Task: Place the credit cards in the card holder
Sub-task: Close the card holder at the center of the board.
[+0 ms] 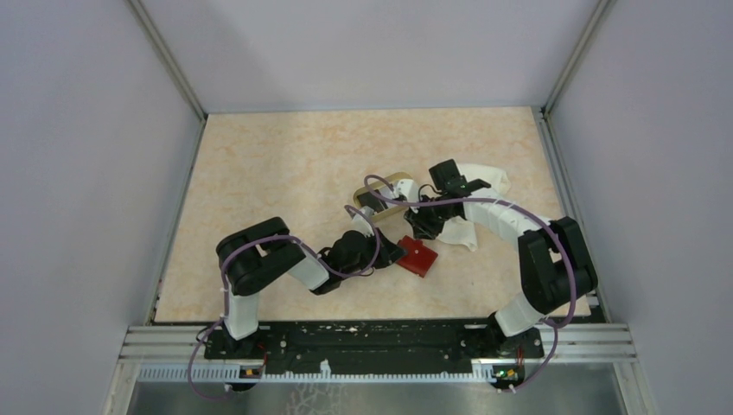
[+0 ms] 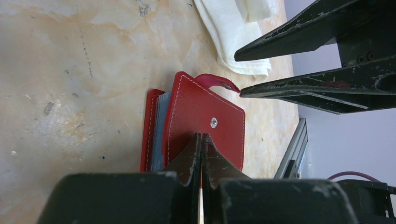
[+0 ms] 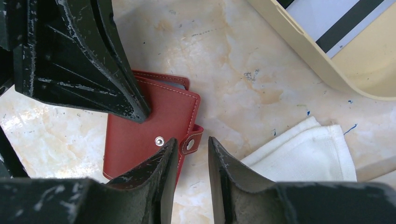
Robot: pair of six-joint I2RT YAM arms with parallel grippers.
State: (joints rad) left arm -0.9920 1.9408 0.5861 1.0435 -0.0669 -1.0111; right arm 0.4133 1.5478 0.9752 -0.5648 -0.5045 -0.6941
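**Card holder folded, strap loose, both grippers at it**

Near: the card holder [image 3: 140, 130] lies flat on the table [image 1: 285, 173], a little right of centre, between the two arms. The cover is folded over. The strap tab [image 2: 217, 80] is unsnapped and curls up clear of the stud [image 2: 213, 122]. Pale blue sleeves [image 2: 159, 126] show at the open edge. It is nearly square, so no real long axis. It sits cornerwise to the table edge, tab side turned far-right, spine near-left (my reading of the top view).

Left gripper [image 2: 201, 140]: jaws closed tip to tip, nothing between them. Tips sit over the cover just short of the stud; cannot tell if they touch.

Right gripper [image 3: 193, 154]: jaws parted narrowly, straddling the tab, not clamping it.

Handling, judged: light, leather-like, a floppy cover over a stiffer stack. Likely to slide on the smooth top unless pinned. Best hold is the tab or the free cover edge.

Far: white cloth [image 3: 303, 154] just right of the holder. Beyond it, tan tray [image 3: 299, 44] holds a whitish card [image 3: 320, 14] with a dark stripe.
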